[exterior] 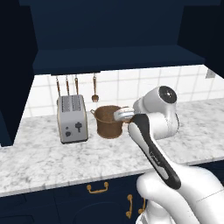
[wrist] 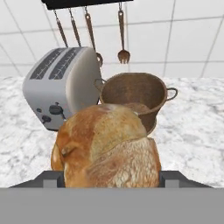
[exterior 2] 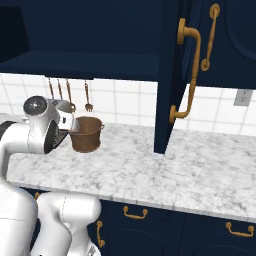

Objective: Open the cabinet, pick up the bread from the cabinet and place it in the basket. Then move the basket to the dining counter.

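Judging from how things lie, we are past the first half of the job: the cabinet (exterior 2: 167,75) stands open, its door swung out over the marble worktop (exterior 2: 200,170) with the long brass handle (exterior 2: 187,75) facing us, and the bread (wrist: 107,151) is out of it and in our grasp. In the hand view the golden-brown roll sits low and close, with the jaws wide apart and clamped on its two sides; the finger tips themselves are mostly hidden behind the crust, so we read the grip from how the loaf hangs there clear of the marble. Our gripper (exterior: 124,114) is near the rim of the basket (exterior: 108,121), which stands toward the back edge of the worktop, just beside the toaster (exterior: 72,118) and below the utensils hung on the tiled wall. The bread is short of the basket's mouth, by our reckoning, not yet above it; we cannot tell the exact gap. What is left: carry the roll over the opening, let it drop in, then take the basket up and bring it to the dining counter. The handles look small, so we expect that lift to be the delicate part.
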Controlling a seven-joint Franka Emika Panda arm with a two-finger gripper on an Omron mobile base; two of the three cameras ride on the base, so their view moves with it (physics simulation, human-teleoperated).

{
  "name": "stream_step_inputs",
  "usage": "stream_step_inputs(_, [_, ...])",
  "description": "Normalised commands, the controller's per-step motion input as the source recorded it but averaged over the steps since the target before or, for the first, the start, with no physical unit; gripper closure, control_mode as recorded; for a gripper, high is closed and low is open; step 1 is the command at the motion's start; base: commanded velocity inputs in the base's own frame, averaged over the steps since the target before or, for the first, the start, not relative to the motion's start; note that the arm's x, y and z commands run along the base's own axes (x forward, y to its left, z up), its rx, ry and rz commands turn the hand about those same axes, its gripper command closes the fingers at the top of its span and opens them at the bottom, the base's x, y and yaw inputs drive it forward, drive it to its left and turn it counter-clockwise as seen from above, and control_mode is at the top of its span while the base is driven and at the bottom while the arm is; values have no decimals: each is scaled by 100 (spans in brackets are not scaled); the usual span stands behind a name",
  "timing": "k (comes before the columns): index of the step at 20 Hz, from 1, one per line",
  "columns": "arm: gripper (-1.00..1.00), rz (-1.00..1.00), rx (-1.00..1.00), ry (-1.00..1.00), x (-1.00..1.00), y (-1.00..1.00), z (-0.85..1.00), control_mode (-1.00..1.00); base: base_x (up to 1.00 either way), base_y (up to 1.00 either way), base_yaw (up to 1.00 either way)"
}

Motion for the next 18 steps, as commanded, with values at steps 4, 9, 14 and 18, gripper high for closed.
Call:
stream_step_inputs(4, [100, 0, -1, 15, 57, -5, -32, -100, 0, 0, 0])
stream_step_inputs(9, [100, 0, 0, 15, 67, 0, 0, -100, 0, 0, 0])
stream_step_inputs(14, [100, -1, 0, 24, 75, 1, -17, -100, 0, 0, 0])
stream_step_inputs(18, [100, -5, -3, 22, 83, 21, -50, -100, 0, 0, 0])
